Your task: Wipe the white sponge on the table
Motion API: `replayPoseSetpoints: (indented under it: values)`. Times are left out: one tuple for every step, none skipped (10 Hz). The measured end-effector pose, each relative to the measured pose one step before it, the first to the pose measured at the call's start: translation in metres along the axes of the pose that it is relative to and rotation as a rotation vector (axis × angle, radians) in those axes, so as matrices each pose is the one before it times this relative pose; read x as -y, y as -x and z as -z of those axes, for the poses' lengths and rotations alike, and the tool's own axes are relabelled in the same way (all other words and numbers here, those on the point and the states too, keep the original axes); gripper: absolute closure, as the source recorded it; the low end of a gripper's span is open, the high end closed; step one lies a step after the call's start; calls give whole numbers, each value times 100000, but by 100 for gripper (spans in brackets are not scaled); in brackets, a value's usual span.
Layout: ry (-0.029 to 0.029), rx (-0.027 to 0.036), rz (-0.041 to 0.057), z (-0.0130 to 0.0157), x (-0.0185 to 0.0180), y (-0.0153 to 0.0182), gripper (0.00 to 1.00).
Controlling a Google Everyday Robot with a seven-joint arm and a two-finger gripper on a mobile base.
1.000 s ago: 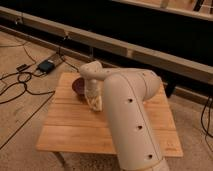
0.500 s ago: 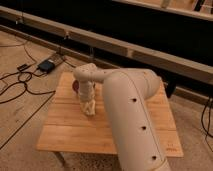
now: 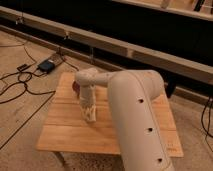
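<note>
The table (image 3: pixel 65 132) has a light-brown plank top and stands in the middle of the camera view. My cream-white arm (image 3: pixel 135 115) reaches over it from the lower right. My gripper (image 3: pixel 90 114) points down at the table top left of centre, at or very close to the wood. The white sponge does not show as a separate thing; it may be hidden under or inside the gripper.
A dark purple bowl (image 3: pixel 75 86) peeks out behind the wrist at the table's back left. Black cables (image 3: pixel 20 80) and a small dark box (image 3: pixel 47 65) lie on the carpet to the left. A long low beam (image 3: pixel 150 55) runs behind the table.
The gripper has moved across the table top, away from the bowl and toward the near edge, staying low over the wood.
</note>
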Motion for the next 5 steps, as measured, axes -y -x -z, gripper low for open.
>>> replayPoseSetpoints:
  values:
    - [-132,-483,-1753,-36,645,-345,100]
    - [-595,-212,-2879,13,1157,-320,100]
    - [-705,159,-3119,60,1254,-160,100]
    - [-677,395,-3965,87,1523,-57,100]
    - [-533,270,-2609,37,1018,48,100]
